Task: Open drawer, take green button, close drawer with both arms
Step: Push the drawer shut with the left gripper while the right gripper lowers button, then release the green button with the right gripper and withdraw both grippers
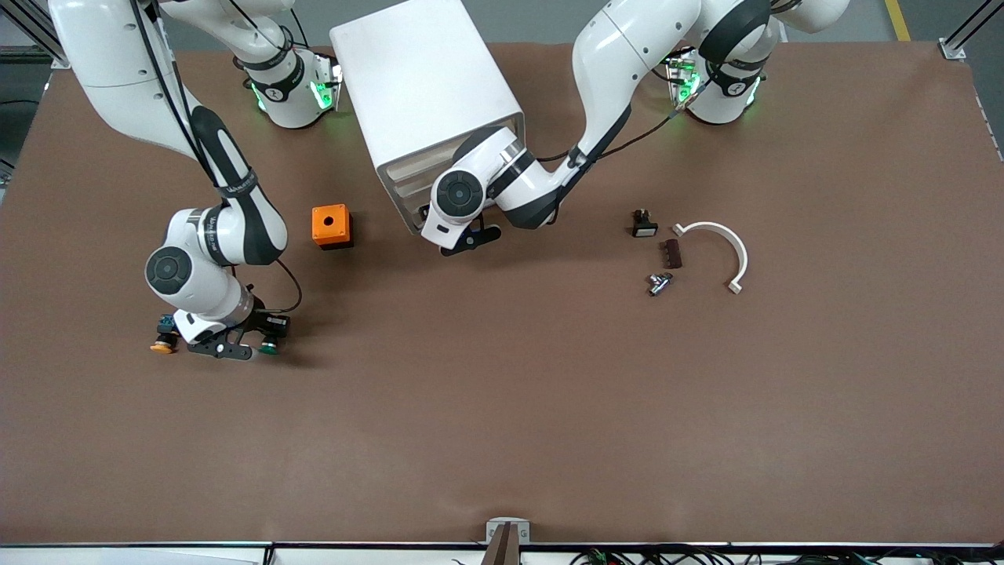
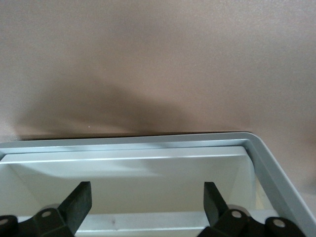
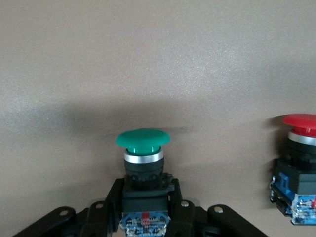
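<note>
Toward the right arm's end of the brown matte table (image 1: 502,408) the right gripper (image 1: 235,345) is down at the tabletop, its elbow raised and its wrist bent low. In the right wrist view its black fingers (image 3: 114,195) stand on either side of the square black body of the button (image 3: 143,148), which has a smooth domed green cap, a silver collar and a blue rear part. In the front view the green cap shows at the gripper's edge (image 1: 269,348). A red-capped button (image 3: 298,163) lies just beside it, and a yellow-orange-capped button (image 1: 163,344) lies on the table close to the gripper.

A small orange box (image 1: 331,226) with a round hole on top stands farther from the camera, between the right arm and the cabinet (image 1: 423,94), a tall white case with rounded corners.

The left arm reaches down in front of the cabinet, forearm folded under. The left gripper (image 2: 147,202) has its jaws spread wide, its fingers at the cabinet's white drawer fronts, set in a smooth grey frame.

Toward the left arm's end lie a small black part (image 1: 644,225), a dark brown ridged block (image 1: 672,253), a metal fitting (image 1: 660,283) and a curved white strip (image 1: 725,251)
</note>
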Robot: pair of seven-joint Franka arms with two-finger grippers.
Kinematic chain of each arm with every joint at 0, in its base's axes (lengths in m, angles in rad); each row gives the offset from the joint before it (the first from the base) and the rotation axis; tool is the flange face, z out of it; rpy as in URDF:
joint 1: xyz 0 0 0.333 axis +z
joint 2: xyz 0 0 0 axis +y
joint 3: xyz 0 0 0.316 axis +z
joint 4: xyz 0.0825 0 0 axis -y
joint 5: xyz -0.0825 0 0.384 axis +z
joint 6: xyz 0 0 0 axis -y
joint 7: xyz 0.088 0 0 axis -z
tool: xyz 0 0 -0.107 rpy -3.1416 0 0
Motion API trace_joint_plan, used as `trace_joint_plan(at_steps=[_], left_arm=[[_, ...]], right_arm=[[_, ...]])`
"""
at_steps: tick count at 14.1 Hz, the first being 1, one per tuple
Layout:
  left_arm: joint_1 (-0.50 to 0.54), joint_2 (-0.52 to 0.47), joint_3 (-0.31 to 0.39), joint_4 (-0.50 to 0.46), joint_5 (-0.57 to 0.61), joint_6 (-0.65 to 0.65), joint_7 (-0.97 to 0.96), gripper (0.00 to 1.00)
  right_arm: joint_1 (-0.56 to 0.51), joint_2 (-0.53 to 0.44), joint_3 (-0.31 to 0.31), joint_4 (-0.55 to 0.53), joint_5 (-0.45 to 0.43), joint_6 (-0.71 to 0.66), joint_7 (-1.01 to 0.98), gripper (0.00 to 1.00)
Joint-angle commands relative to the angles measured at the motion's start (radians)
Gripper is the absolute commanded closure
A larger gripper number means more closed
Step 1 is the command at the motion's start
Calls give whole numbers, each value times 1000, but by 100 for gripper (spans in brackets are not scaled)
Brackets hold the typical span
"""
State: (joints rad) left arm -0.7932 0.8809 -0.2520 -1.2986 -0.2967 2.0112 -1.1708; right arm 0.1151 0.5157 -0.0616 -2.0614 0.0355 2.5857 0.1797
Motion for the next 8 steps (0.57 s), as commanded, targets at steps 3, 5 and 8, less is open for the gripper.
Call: trace_joint_plan(at_steps=[3,5,8], left_arm=[[66,-83,7,-11,-12,6,2,0],[115,-129,7,-11,-9,6,0,0],[192,-186,10,-11,-7,6,0,0]], right_arm=[[-3,1,2,18,17,-1,-23,0],[-5,1,2,26,17,-6,-26,0],[-15,-2,2,55,15,-54,-74,0]])
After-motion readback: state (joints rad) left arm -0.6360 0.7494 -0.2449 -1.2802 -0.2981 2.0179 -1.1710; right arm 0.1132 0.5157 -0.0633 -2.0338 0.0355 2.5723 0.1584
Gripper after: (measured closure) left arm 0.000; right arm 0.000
